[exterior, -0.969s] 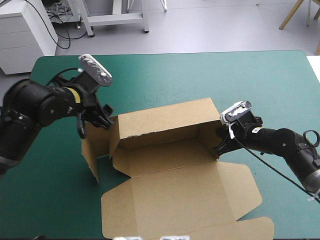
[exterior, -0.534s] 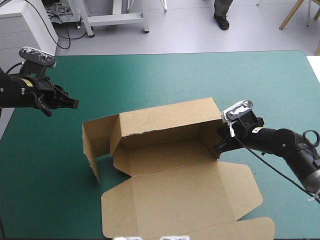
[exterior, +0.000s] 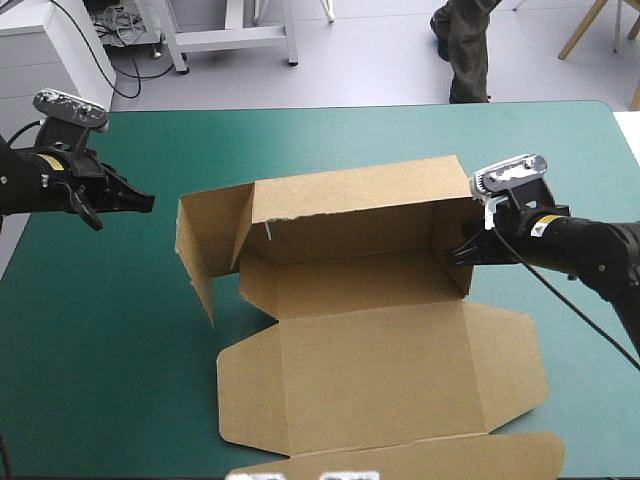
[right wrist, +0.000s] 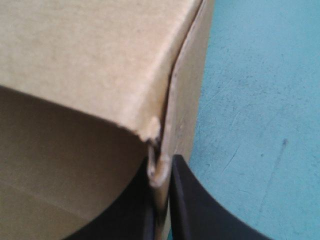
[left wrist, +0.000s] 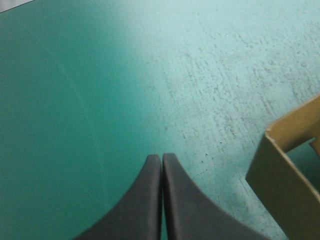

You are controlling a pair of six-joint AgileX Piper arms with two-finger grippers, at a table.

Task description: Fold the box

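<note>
- Box (exterior: 350, 285) of brown board sits at the middle of the tabletop (exterior: 330, 140), an open tray on the teal-green cover (left wrist: 100, 100).
- Its back wall (exterior: 350, 205) on the 12 o'clock side leans over the inside like a roof, with its ragged free edge toward 6 o'clock.
- Its lid (exterior: 380, 370) lies flat toward 6 o'clock, side tabs spread, and the tuck flap (exterior: 400, 462) reaches the near edge of the tabletop.
- At the box's 9 o'clock end, an end flap (exterior: 205, 240) stands upright and swung outward, not tucked in.
- At the 3 o'clock end, the right pincer (exterior: 462, 252) is clenched on the upper corner of the end wall; the right wrist view shows the board's edge (right wrist: 90, 65) pinched between the two black fingers (right wrist: 162, 164) (the corner there looks a little crushed).
- The left pincer (exterior: 145, 203) is at 9 o'clock, well apart from the box and near the tabletop's left edge.
- Its fingers are pressed together in one point (left wrist: 161, 156), holding nothing, over bare cover, with a corner of the box (left wrist: 280, 175) off to one side.
</note>
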